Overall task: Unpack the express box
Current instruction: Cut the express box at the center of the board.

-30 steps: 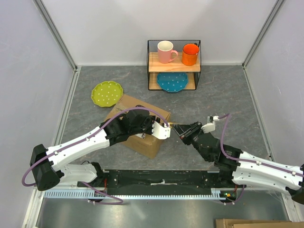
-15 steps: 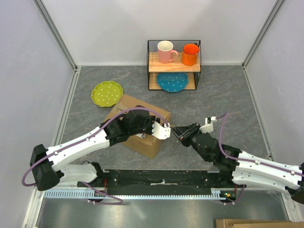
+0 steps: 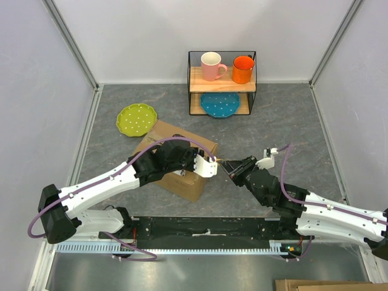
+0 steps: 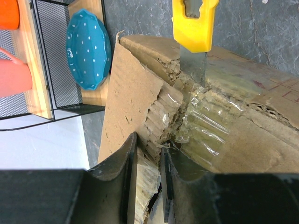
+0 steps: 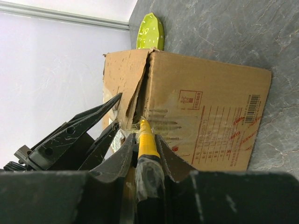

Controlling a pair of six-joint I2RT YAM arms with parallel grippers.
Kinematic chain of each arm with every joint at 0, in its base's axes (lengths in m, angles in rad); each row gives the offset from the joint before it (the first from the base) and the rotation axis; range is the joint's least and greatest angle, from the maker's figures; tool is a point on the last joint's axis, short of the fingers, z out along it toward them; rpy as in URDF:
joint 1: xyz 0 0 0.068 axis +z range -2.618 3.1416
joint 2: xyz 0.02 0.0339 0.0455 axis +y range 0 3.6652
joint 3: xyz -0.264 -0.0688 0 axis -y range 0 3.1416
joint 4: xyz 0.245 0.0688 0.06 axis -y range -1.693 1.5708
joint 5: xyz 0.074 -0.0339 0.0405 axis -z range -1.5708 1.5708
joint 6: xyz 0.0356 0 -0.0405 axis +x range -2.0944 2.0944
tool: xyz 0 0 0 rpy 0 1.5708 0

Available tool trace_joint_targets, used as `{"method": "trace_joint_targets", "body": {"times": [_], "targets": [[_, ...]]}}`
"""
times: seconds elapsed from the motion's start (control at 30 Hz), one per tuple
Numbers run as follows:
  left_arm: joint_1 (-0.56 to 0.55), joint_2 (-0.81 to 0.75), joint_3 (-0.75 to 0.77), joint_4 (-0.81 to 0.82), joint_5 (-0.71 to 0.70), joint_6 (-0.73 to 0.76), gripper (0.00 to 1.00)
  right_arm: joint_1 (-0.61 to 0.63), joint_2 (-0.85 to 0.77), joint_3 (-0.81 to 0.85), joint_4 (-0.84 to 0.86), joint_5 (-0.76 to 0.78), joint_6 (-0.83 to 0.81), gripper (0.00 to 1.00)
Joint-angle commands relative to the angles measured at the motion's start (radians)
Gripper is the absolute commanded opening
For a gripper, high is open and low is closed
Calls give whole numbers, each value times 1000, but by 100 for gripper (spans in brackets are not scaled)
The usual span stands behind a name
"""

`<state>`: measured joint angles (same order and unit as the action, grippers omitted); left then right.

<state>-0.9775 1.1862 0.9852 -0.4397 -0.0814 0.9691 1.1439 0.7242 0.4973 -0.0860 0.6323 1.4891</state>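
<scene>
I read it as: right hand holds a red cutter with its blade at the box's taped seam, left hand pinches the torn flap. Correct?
Not quite: the cutter is yellow, not red, as the left wrist view shows. The rest holds: the right hand holds it, blade at the taped seam of the box, and the left hand pinches the torn flap.

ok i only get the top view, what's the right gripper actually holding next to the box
observer: A yellow utility knife, clamped between the fingers of the right gripper.
operator: where's the blade sitting
observer: The blade is at the torn taped seam on the end of the express box.
operator: and the left one
observer: The left gripper pinches the frayed flap edge just beside that seam.
</scene>
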Motion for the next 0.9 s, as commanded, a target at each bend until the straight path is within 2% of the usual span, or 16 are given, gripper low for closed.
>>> {"method": "trace_joint_targets", "body": {"times": [0.0, 0.33, 0.67, 0.87], "targets": [[-1, -14, 0, -31, -1, -53, 2, 5, 17, 34, 22, 35, -20, 0], [-3, -17, 0, -31, 3, -64, 2, 7, 76, 21, 124, 21, -9, 0], [-6, -10, 33, -63, 35, -92, 2, 7, 66, 50, 127, 121, -44, 0], [-9, 0, 46, -77, 42, -99, 2, 5, 138, 55, 183, 83, -43, 0]]}}
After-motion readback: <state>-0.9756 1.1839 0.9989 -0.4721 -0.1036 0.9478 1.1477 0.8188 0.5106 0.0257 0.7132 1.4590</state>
